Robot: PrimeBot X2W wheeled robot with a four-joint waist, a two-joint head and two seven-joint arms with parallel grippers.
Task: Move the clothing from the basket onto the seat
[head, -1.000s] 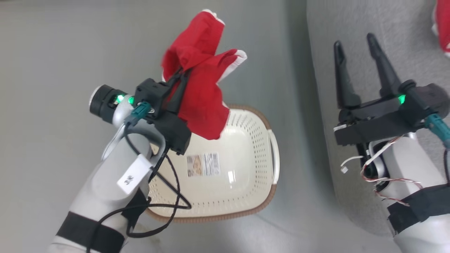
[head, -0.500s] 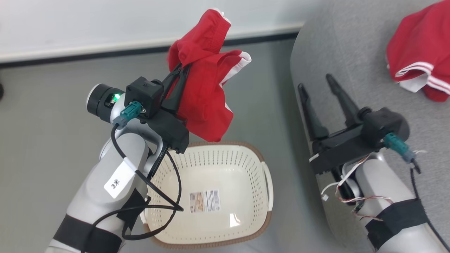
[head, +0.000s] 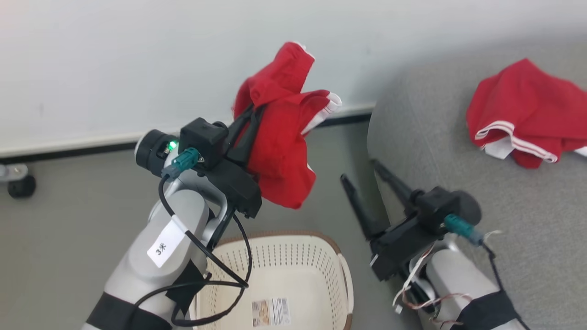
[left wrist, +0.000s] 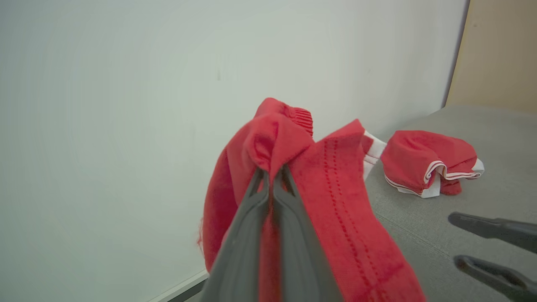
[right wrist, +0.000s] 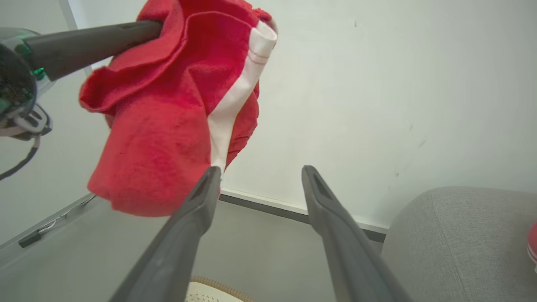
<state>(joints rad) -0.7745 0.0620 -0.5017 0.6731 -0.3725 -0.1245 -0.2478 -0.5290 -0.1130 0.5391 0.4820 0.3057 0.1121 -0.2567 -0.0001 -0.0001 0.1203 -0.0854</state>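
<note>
Grey fabric sofa seat (head: 458, 151), right: one red white-striped garment (head: 518, 114) lies on it. Cream perforated plastic basket (head: 293, 266), near: bare where visible. Over the last second the viewpoint swung up toward the seat with the grip unchanged, so I judge the carry under way. Left claw (left wrist: 270, 176) is pinched on a red white-trimmed garment (head: 279, 151), high above the basket, long axis upright, waistband uppermost. Right claw (head: 358, 170) gapes, empty.

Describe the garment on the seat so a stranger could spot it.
Find the big grey seat at right. On it lies a crumpled red garment with white-striped trim. The other red garment hangs from the left hand; this one lies free.
</note>
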